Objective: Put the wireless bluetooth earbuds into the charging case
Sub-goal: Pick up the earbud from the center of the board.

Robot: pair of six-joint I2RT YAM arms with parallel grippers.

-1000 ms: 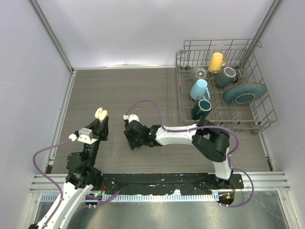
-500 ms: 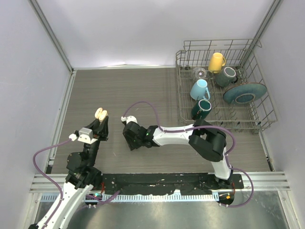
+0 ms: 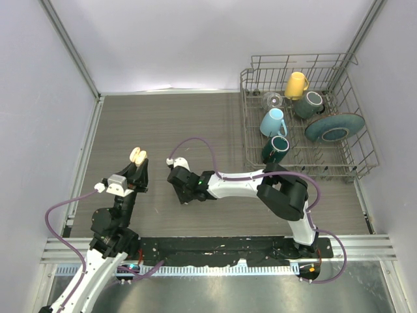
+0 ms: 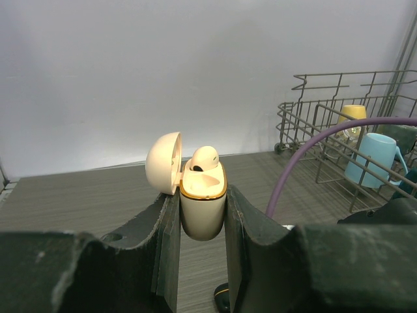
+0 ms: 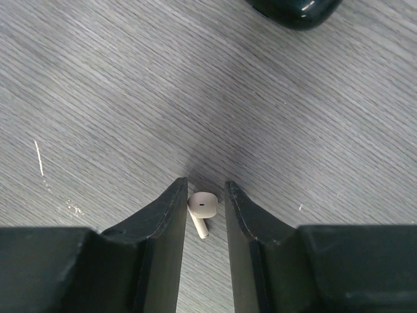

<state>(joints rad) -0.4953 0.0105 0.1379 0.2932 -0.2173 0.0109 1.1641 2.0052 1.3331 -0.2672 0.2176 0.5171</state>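
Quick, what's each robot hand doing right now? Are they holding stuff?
Left gripper: shut on the open charging case.
Right gripper: narrow, sitting either side of a white earbud on the table; gripped or not, cannot tell.

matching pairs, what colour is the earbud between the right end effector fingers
Cream-white earbud; shows best in the right wrist view.

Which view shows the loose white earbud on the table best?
The right wrist view: the earbud lies clearly between the fingers of the right gripper. In the top view that gripper hides it; the left wrist view misses it.
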